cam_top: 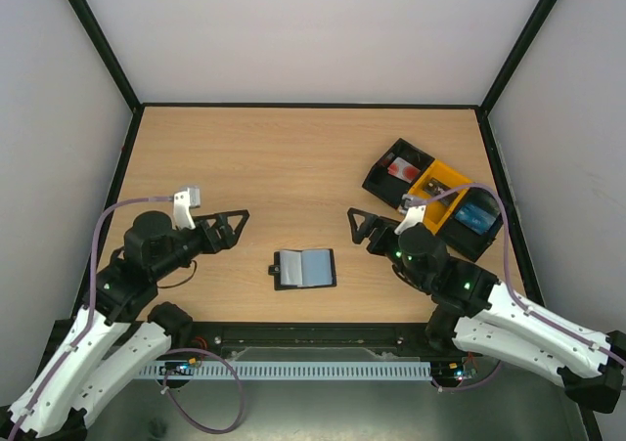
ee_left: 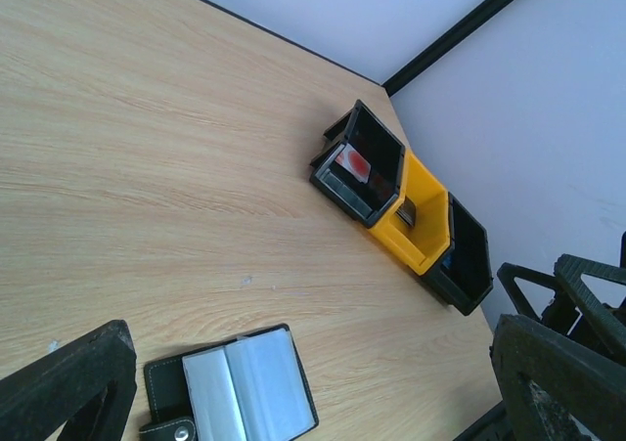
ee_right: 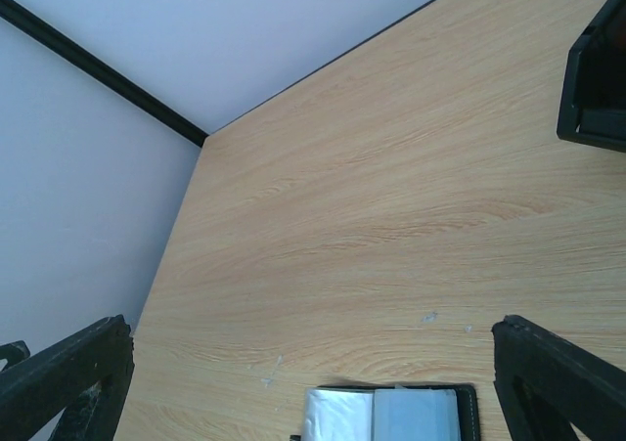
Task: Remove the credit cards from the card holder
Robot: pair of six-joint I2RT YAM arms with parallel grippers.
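Near the desk's (cam_top: 274, 167) front edge, the holder (cam_top: 283, 270) lies open and flat, with the cards (cam_top: 313, 263) showing as pale panels inside it. The left end effector (cam_top: 233, 229) and right end effector (cam_top: 358, 228) flank it without touching, both with fingers spread wide and holding nothing. A tray (cam_top: 437, 180) sits at the far right.

A light wooden table (cam_top: 293, 157) sits enclosed by plain pale walls (cam_top: 313, 30) with black frame edges (cam_top: 98, 40).
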